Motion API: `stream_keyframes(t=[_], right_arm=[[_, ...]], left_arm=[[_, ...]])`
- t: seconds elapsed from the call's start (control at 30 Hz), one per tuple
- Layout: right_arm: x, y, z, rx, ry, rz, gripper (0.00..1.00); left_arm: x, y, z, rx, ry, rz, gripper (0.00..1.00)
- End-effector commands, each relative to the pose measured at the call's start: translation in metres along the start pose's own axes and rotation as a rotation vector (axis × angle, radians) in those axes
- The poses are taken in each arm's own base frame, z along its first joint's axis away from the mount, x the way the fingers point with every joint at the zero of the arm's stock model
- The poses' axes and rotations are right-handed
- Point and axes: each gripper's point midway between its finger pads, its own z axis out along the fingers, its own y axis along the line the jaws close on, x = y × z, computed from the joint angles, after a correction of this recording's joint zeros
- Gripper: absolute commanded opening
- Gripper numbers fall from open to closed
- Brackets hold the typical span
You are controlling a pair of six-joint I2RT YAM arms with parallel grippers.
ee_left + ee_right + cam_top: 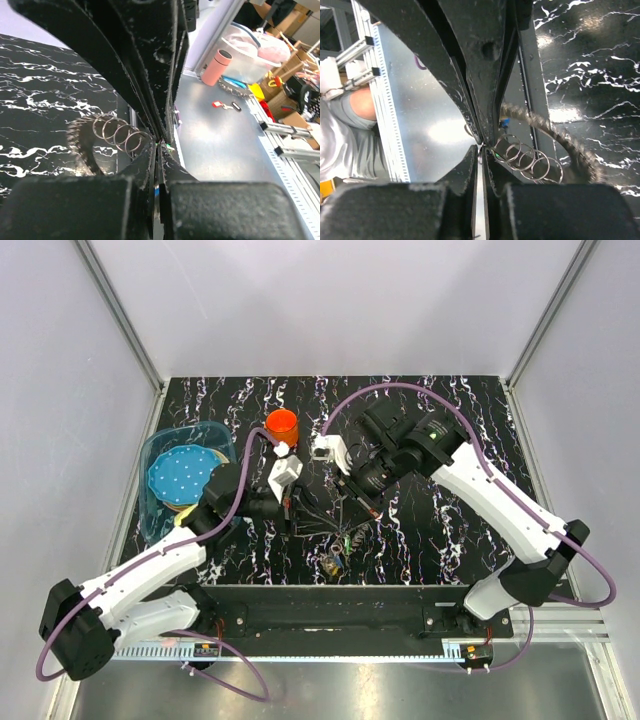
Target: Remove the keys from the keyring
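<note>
My two grippers meet tip to tip above the front middle of the black marble table. The left gripper is shut, with a blue key head showing between its fingers. The right gripper is shut on a small wire ring at the end of a chain of small rings. That chain runs to the toothed grey-brown keyring, which also shows in the right wrist view. A green key head hangs just below the tips. The toothed keyring hangs in the air.
An orange cup stands at the back centre. A clear blue bin holding a blue dotted disc sits at the left. A metal rail runs along the near edge. Grey walls close in the back and sides.
</note>
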Motion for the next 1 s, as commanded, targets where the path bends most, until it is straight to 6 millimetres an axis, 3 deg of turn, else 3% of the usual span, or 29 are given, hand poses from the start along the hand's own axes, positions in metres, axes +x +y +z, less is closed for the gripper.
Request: stream_keyframes(t=[0.0,0.17,0.2,0.27,0.3,0.37,0.4,0.43,0.47,0.5,0.53,0.57,0.6,0.63,0.77,0.8,0.83,0.9,0.93,0.97], right_arm=[[-0.029,0.0,-0.01,0.085,-0.145,-0.067,0.15],[-0.052,0.0,-0.033,0.2,-0.305,-0.115,0.32],[-0.053,-0.006,-0.036,0.24,-0.327,-0.114,0.32],[-0.066,0.002,-0.052,0.277,-0.433,-0.167,0.35],[-0.065,-0.007,-0.055,0.327,-0.457,-0.161,0.36],[-0.08,0.002,-0.079,0.378,-0.606,-0.21,0.38],[-0.076,-0.014,-0.077,0.438,-0.625,-0.191,0.4],[-0.086,0.0,-0.097,0.443,-0.748,-0.215,0.4],[-0.086,-0.001,-0.1,0.457,-0.786,-0.219,0.4],[-0.077,-0.011,-0.092,0.47,-0.789,-0.202,0.4],[-0.083,0.0,-0.109,0.476,-0.888,-0.228,0.4],[-0.082,0.0,-0.113,0.483,-0.925,-0.223,0.4],[-0.074,-0.016,-0.107,0.522,-0.94,-0.176,0.4],[-0.076,-0.007,-0.122,0.515,-1.035,-0.171,0.41],[-0.061,-0.03,-0.118,0.569,-1.093,-0.048,0.43],[-0.054,-0.047,-0.114,0.621,-1.086,0.013,0.43],[-0.046,-0.06,-0.104,0.635,-1.056,0.093,0.42],[-0.032,-0.08,-0.086,0.665,-0.991,0.18,0.42],[-0.02,-0.092,-0.069,0.675,-0.925,0.246,0.42],[-0.011,-0.101,-0.058,0.682,-0.883,0.28,0.42]], left_arm=[[-0.035,-0.004,-0.002,-0.046,-0.167,0.118,0.0],[-0.061,-0.015,-0.015,-0.089,-0.356,0.185,0.0],[-0.065,-0.017,-0.017,-0.09,-0.381,0.203,0.0],[-0.067,-0.014,-0.019,-0.108,-0.402,0.208,0.0],[-0.07,-0.017,-0.019,-0.097,-0.419,0.214,0.0],[-0.071,-0.015,-0.019,-0.094,-0.441,0.199,0.0],[-0.077,-0.02,-0.02,-0.077,-0.471,0.207,0.0],[-0.079,-0.021,-0.021,-0.074,-0.485,0.207,0.0],[-0.08,-0.021,-0.022,-0.072,-0.498,0.205,0.0],[-0.083,-0.022,-0.022,-0.062,-0.514,0.206,0.0],[-0.084,-0.021,-0.022,-0.066,-0.517,0.206,0.0],[-0.086,-0.018,-0.022,-0.079,-0.523,0.206,0.0],[-0.084,-0.014,-0.022,-0.098,-0.517,0.207,0.0],[-0.083,-0.012,-0.022,-0.11,-0.52,0.21,0.0],[-0.073,0.009,-0.024,-0.22,-0.472,0.191,0.0],[-0.072,0.015,-0.027,-0.26,-0.459,0.214,0.0],[-0.073,0.015,-0.032,-0.291,-0.46,0.225,0.0],[-0.061,0.035,-0.04,-0.409,-0.409,0.218,0.0],[-0.064,0.033,-0.047,-0.444,-0.41,0.239,0.0],[-0.052,0.048,-0.054,-0.529,-0.369,0.204,0.0]])
